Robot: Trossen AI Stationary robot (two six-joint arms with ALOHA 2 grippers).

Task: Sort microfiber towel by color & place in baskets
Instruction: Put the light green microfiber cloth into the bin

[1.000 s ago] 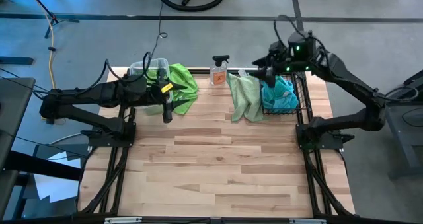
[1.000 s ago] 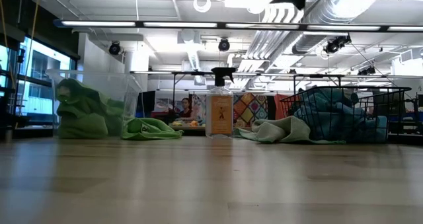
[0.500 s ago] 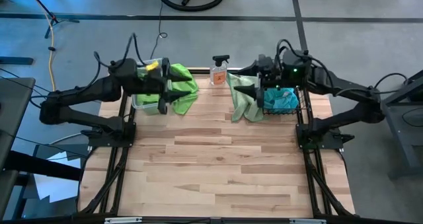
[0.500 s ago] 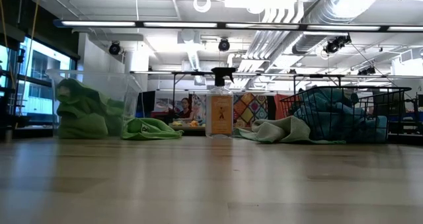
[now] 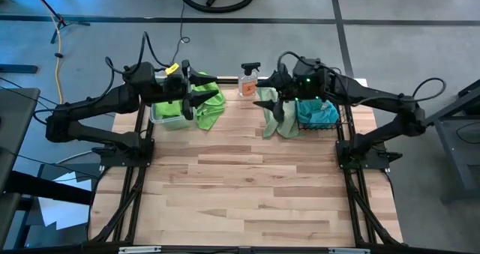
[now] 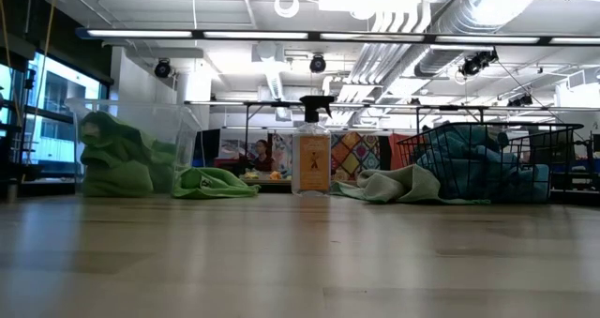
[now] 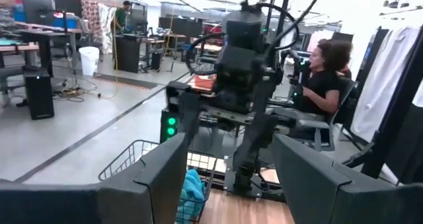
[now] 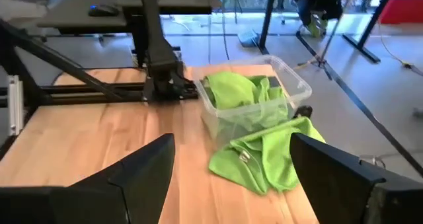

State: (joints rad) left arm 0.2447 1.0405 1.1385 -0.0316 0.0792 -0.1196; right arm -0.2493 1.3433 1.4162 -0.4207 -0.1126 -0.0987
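I have both arms raised over the back of the wooden table (image 5: 247,179), and neither one carries anything. My left gripper (image 5: 206,88) hangs above the clear plastic tub (image 5: 166,113) at the back left, its fingers spread wide with only air between them, pointing across toward the other arm. My right gripper (image 5: 264,98) mirrors it near the back centre-right, fingers likewise spread wide and empty, hovering over the pale green towel (image 5: 279,112) that lies crumpled on the tabletop just beside the black wire-mesh basket (image 5: 322,115). That basket sits at the back right and holds a heap of sky blue towels (image 5: 321,112); from table height I see them piled up to its rim (image 6: 473,168). The tub holds lime green towels (image 8: 234,92), and another lime green towel (image 8: 268,154) spills out onto the wood touching its right side. In the low view the same one lies flat (image 6: 214,181) beside the tub (image 6: 131,149). The spray bottle (image 5: 248,80) stands upright between the two containers at the table's back edge, well apart from both. My left wrist camera looks across at the right arm (image 7: 248,78), with a corner of the wire basket (image 7: 142,161) below it and a seated person (image 7: 324,78) in the room behind.
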